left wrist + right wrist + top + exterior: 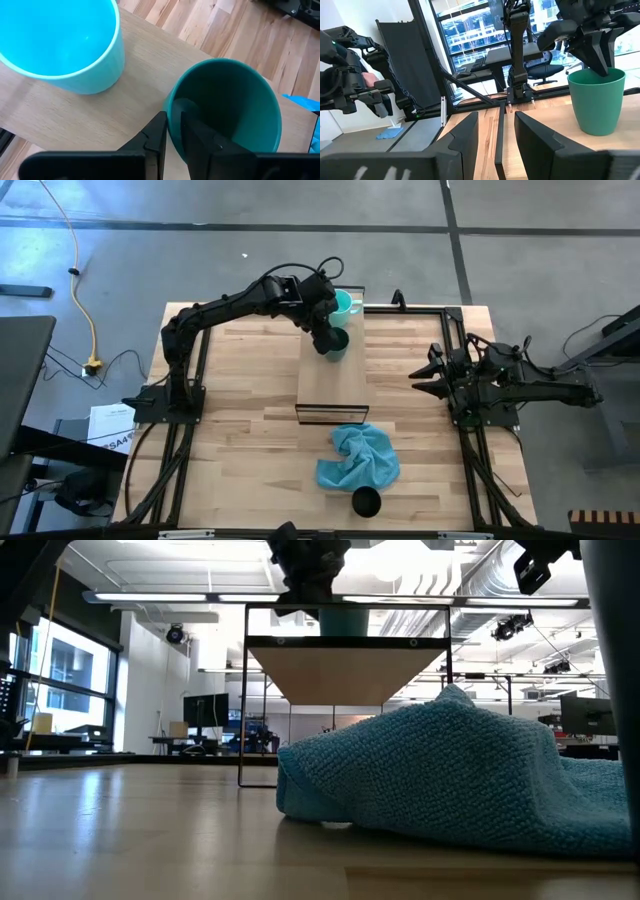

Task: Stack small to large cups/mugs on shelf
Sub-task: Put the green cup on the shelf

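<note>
The dark green cup [335, 344] stands on the pale shelf board [333, 380], with my left gripper [172, 120] shut on its rim. The light turquoise mug [346, 304] rests on its base on the shelf's far end, beside the green cup. On the tabletop near the near edge stands the black cup [366, 501]. My right gripper [420, 375] waits open at the table's right side, pointing toward the shelf. In the right wrist view the green cup [596, 102] shows upright under the left gripper. My left gripper holds the green cup by its rim [172, 102], on the side facing the turquoise mug [60, 40]. One finger [192, 117] is inside the cup and one [159, 130] outside, coming from above and pointing down. The cup stands upright, its base seemingly on the shelf board.
A crumpled blue cloth [358, 457] lies on the table between the shelf's near end and the black cup; it fills much of the low view [450, 770]. The shelf's dark frame [245, 690] stands at its ends. Bare tabletop [240, 410] lies to the shelf's left.
</note>
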You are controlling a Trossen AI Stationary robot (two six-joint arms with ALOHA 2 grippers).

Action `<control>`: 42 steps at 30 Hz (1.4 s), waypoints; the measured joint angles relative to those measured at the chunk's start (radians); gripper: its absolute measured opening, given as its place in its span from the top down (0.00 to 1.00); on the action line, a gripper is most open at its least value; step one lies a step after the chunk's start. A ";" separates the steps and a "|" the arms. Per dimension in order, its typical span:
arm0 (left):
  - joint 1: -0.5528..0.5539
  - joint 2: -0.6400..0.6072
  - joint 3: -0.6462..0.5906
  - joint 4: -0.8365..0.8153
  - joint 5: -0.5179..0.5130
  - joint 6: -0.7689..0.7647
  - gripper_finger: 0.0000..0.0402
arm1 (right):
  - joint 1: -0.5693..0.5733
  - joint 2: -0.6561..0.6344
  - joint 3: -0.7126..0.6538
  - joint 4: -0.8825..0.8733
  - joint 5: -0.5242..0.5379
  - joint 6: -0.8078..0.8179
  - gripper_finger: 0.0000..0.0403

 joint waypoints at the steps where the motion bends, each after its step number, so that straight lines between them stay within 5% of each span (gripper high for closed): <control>1: 0.000 0.000 0.000 0.003 0.000 0.000 0.88 | 0.000 0.000 0.000 0.000 0.000 0.000 0.70; 42: 0.018 0.000 0.000 0.001 0.075 -0.026 0.87 | 0.000 0.000 0.000 -0.032 0.000 0.005 0.70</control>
